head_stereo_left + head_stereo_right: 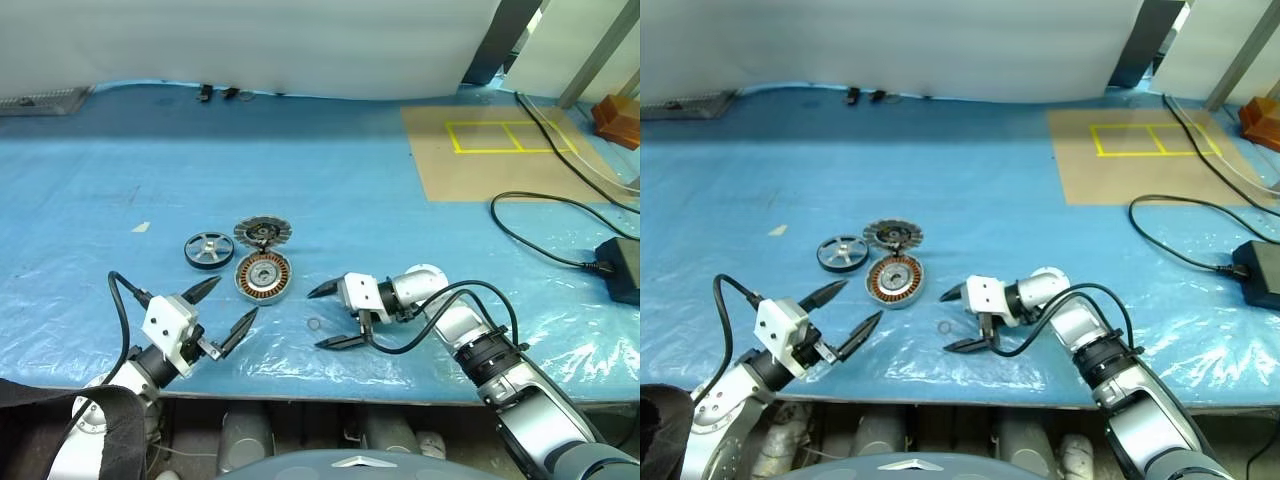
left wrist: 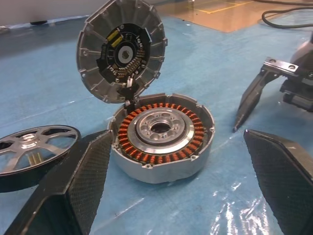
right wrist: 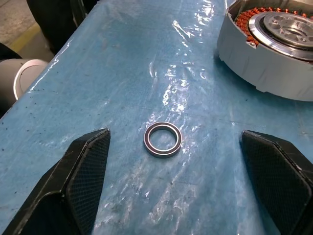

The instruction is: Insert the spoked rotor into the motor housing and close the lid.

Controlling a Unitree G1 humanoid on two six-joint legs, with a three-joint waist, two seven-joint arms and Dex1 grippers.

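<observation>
The motor housing (image 2: 161, 142) sits open on the blue tabletop (image 1: 330, 180), copper windings ringing its silver centre. Its lid (image 2: 121, 49) stands tilted up behind; the spoked rotor (image 1: 206, 249) lies just beside. The right wrist view reveals a small ring (image 3: 162, 139) between the spread right gripper (image 1: 331, 316). The left gripper (image 1: 221, 309) is spread too, empty.

Markings: none legible.
No readable text, label, brand, number or sign on any part or surface.

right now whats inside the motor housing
Inside the motor housing, a ring of copper-orange windings circles a silver centre with an open bore; the bore's bottom is hidden. The spoked rotor lies outside, beside it.
</observation>
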